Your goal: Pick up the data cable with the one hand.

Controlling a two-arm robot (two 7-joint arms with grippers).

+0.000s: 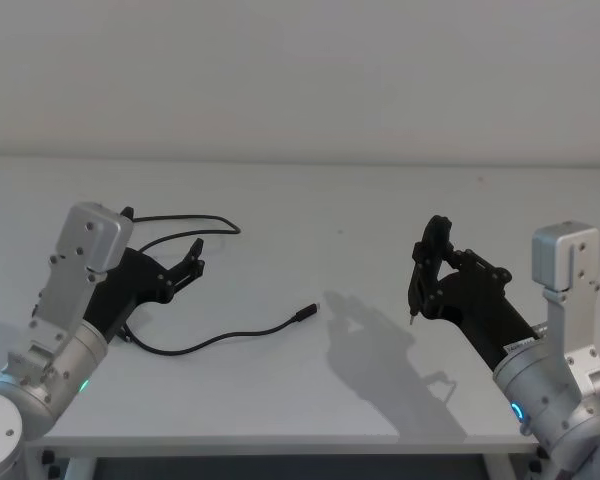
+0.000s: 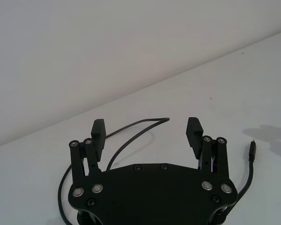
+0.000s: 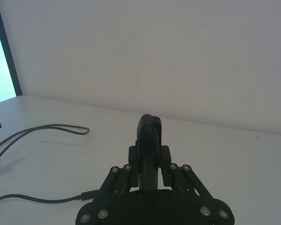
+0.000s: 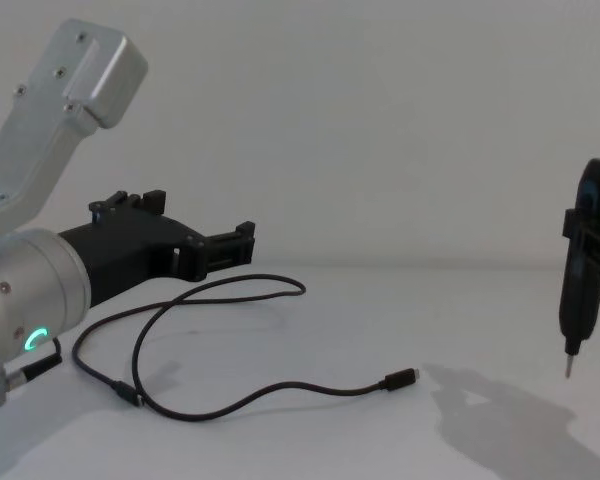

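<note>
Head view: data cable (image 1: 270,329) lengthwise left-right, free end rightward.

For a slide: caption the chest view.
The left end effector hovers above the data cable; right end effector grips a pointed tool.

Head looks down, chest across, sharing data cable (image 1: 306,313) (image 4: 398,379).

Black left hand (image 1: 194,258), silver wrist (image 1: 58,358) (green ring (image 4: 32,340) glowing).
</note>
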